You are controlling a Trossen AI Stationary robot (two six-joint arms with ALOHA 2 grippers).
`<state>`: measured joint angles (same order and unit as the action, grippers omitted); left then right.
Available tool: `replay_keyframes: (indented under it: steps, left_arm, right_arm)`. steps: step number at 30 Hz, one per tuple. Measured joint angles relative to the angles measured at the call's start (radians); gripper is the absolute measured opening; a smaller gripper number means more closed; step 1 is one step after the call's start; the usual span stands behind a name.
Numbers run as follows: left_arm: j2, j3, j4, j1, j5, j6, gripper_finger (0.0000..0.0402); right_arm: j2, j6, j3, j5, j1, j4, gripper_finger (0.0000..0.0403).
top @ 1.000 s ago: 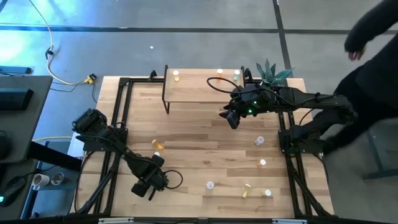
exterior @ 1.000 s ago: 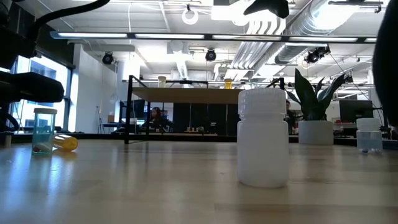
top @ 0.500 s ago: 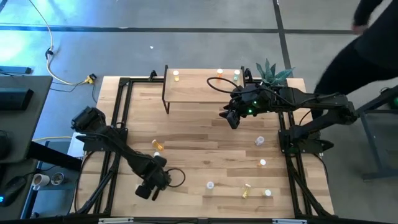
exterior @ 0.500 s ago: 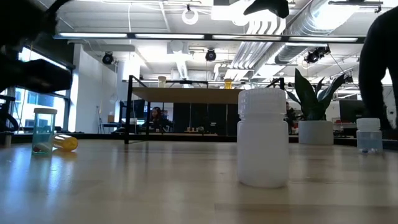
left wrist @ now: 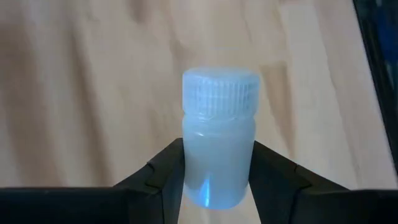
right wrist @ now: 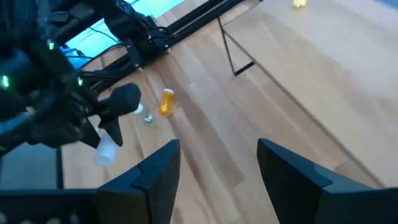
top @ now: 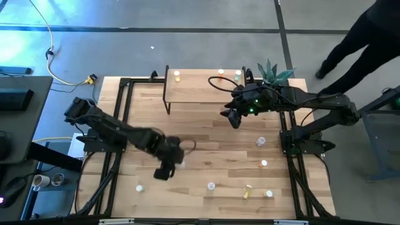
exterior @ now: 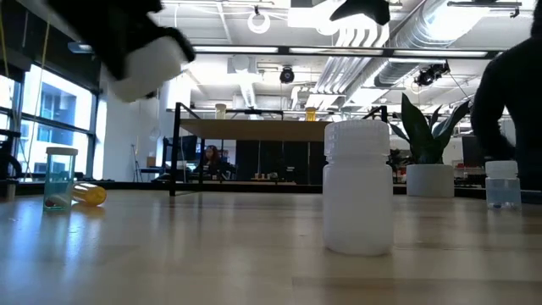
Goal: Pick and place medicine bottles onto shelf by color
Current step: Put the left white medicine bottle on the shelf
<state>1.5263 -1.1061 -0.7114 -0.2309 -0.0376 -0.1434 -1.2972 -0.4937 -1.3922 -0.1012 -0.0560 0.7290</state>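
My left gripper is over the table's middle left, above the table, shut on a white medicine bottle. The bottle also shows in the right wrist view and high in the low view. My right gripper is open and empty, just off the near right corner of the shelf. On the shelf board stand a yellow bottle, an orange bottle and a pale green bottle. An orange bottle lies on its side on the table. My left gripper pinches the white bottle's body, below the ribbed cap, between its two fingers, one on each side. The bottle lies along the fingers with its cap pointing away from the wrist. It is lifted clear of the table.
Loose bottles stand on the table: a pale one near left, white ones, a yellow one lying down. A potted plant is at the shelf's right end. A person walks beyond the table's right side.
My left gripper has risen and swung from the table's near left toward its middle and far side, carrying the white bottle clear of the table. A pale bottle now shows where the gripper was. The person at the right has moved.
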Motion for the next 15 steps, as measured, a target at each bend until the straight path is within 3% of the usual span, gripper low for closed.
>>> replay_keyframes:
  steps: [6,15]
  left_arm:
    - [-0.065,-0.003,0.094,0.154,0.009,0.056,0.0142]
    - [-0.105,-0.002,0.296,0.376,0.028,0.076,0.0142]
  right_arm:
    - [0.0,0.079,0.0,0.0,-0.05,-0.047,0.0205]
    - [0.0,0.234,0.0,0.057,-0.168,-0.272,0.0205]
